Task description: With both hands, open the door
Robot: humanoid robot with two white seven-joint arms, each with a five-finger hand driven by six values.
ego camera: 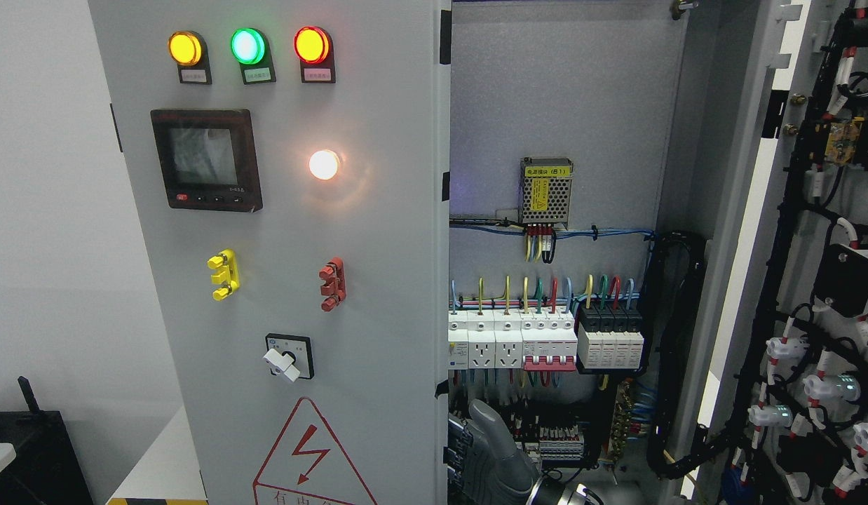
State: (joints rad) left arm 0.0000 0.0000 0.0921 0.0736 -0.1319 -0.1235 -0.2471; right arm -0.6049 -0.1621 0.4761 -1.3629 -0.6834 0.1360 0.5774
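Item: cabinet, two doors. Left door [280, 280] shut or nearly; its inner edge stands beside exposed interior. Right door [812, 294] swung wide, wired back face showing.

Item: my hand [493, 449], low centre, by left door's edge, in front of lower terminal rows [560, 442]. Which arm: cannot tell. Fingers partly hidden; spread or curled: cannot tell. Other hand: not seen.

Risks, my judgement: fingers snagging cabling [676, 337] or breakers [546, 344] if reach goes deep; slipping off thin door edge.
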